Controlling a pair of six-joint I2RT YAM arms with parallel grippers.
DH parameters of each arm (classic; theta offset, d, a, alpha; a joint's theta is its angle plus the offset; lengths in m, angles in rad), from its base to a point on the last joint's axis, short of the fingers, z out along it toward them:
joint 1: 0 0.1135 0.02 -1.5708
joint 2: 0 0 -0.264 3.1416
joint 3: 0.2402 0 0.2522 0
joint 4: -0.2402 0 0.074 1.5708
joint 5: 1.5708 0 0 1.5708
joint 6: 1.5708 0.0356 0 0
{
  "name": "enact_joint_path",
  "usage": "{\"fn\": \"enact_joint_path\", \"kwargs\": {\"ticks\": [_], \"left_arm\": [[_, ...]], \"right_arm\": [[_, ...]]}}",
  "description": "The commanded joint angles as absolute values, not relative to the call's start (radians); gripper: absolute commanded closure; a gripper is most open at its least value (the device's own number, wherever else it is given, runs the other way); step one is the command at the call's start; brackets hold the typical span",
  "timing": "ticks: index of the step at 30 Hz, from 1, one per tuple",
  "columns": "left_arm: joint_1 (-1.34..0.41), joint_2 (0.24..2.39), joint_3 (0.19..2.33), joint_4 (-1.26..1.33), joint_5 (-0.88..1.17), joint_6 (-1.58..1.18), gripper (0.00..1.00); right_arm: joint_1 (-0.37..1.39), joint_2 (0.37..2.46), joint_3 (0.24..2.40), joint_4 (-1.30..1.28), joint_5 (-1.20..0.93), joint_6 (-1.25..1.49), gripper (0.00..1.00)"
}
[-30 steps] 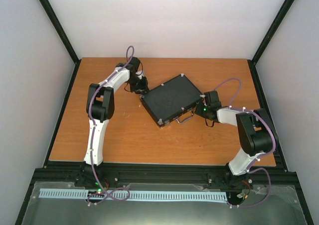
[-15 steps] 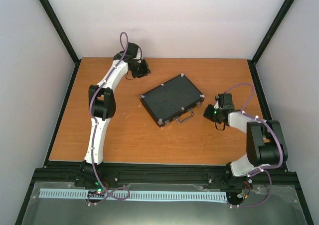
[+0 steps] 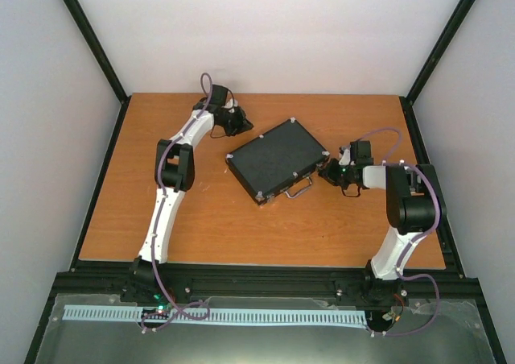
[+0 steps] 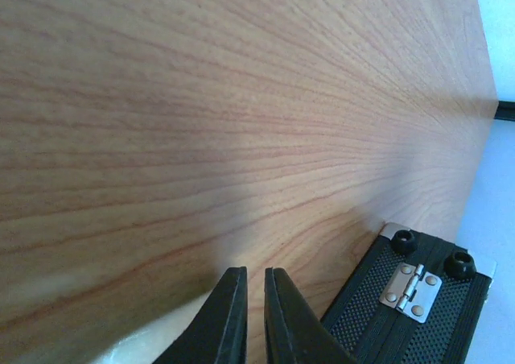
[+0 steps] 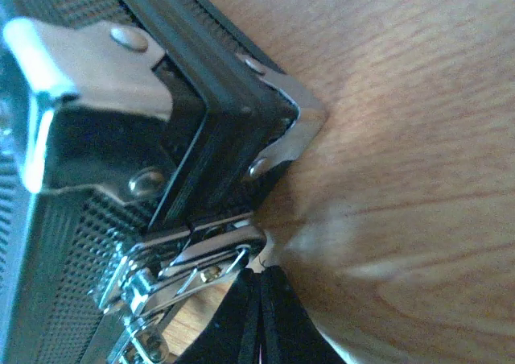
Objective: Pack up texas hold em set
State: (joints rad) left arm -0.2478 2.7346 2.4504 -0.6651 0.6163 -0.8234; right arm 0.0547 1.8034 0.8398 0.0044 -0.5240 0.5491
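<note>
The black briefcase (image 3: 276,160) with silver corners lies closed and slanted in the middle of the table, its handle (image 3: 299,189) facing the near side. My left gripper (image 3: 242,123) hovers over bare wood just off the case's far-left corner. The left wrist view shows its fingers (image 4: 255,272) almost together with nothing between them, and the case's hinge (image 4: 409,287) to the right. My right gripper (image 3: 328,171) is shut, with its tips (image 5: 259,270) against a silver latch (image 5: 193,255) below the case's right corner (image 5: 291,114). The card box, chips, dice and discs are out of view.
The wooden table (image 3: 209,219) is ringed by a black frame and white walls. The left arm's elbow (image 3: 173,167) stands left of the case. The right arm's elbow (image 3: 410,203) stands near the right edge.
My left gripper pulled back from the case's left corner toward the far edge, then came partway back. My right gripper backed off to the right, then returned to the case's right end.
</note>
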Motion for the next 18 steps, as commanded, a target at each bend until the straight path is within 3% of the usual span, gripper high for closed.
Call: {"fn": "enact_joint_path", "kwargs": {"ticks": [1, 18], "left_arm": [[-0.247, 2.778, 2.496, -0.637, 0.686, -0.849, 0.9], [-0.243, 2.772, 2.448, -0.675, 0.694, -0.834, 0.91]], "right_arm": [[0.051, 1.85, 0.852, 0.069, -0.556, 0.586, 0.97], [0.052, 1.968, 0.961, 0.095, -0.499, 0.663, 0.97]]}}
